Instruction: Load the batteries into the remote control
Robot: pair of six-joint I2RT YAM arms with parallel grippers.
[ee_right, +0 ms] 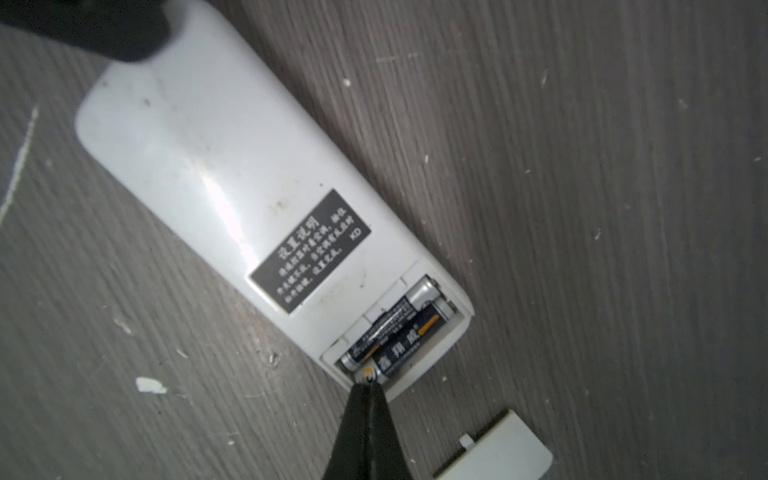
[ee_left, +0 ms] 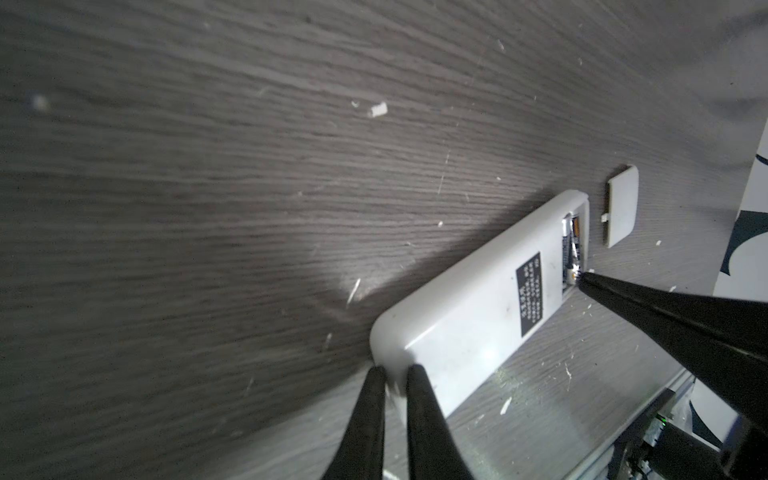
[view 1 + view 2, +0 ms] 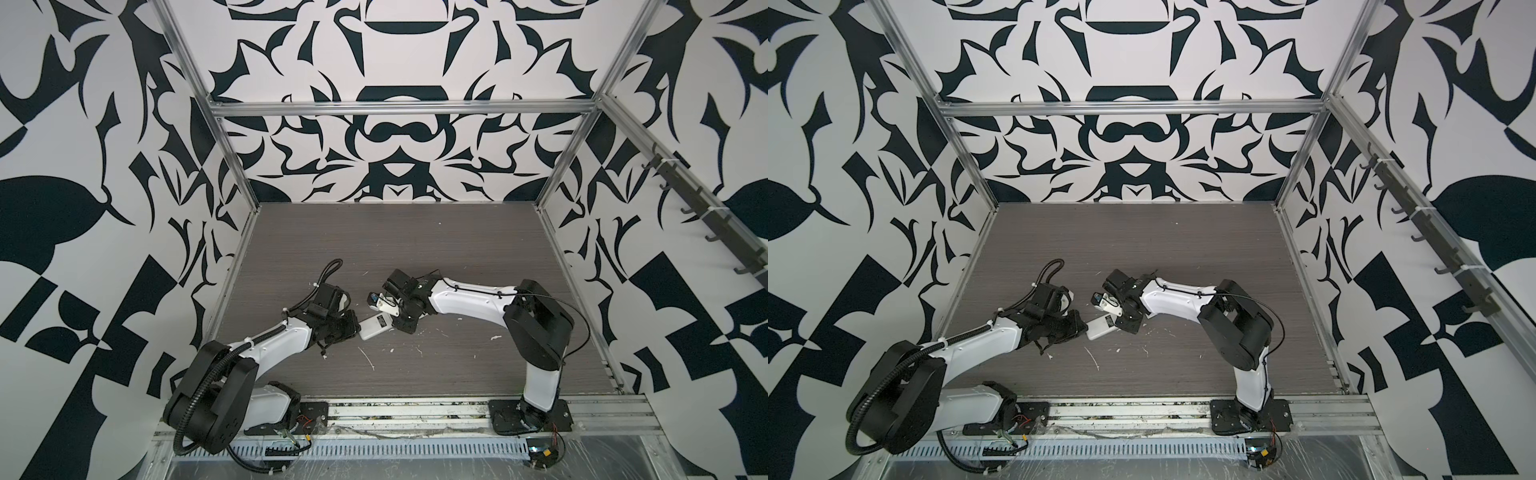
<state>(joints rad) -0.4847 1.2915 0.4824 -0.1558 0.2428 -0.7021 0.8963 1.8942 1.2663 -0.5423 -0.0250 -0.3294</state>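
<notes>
Right wrist view: both batteries point(image 1: 399, 332) in remote control point(image 1: 208, 166) w/ cover point(image 1: 507, 453) off; right fingers point(image 1: 365, 428) together, pressing one batt's end, left fingers point(image 2: 365, 424) clamp remote's left end.

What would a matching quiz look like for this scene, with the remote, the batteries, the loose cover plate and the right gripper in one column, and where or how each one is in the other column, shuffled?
Column one:
1. remote control
2. batteries
3. cover plate
4. right gripper

Column two:
A. fingers shut, tips at one battery's end
B. loose on the table beside the remote
C. back up, black label showing
D. side by side in the open compartment

Pairs: 1-C, 2-D, 3-B, 4-A
</notes>
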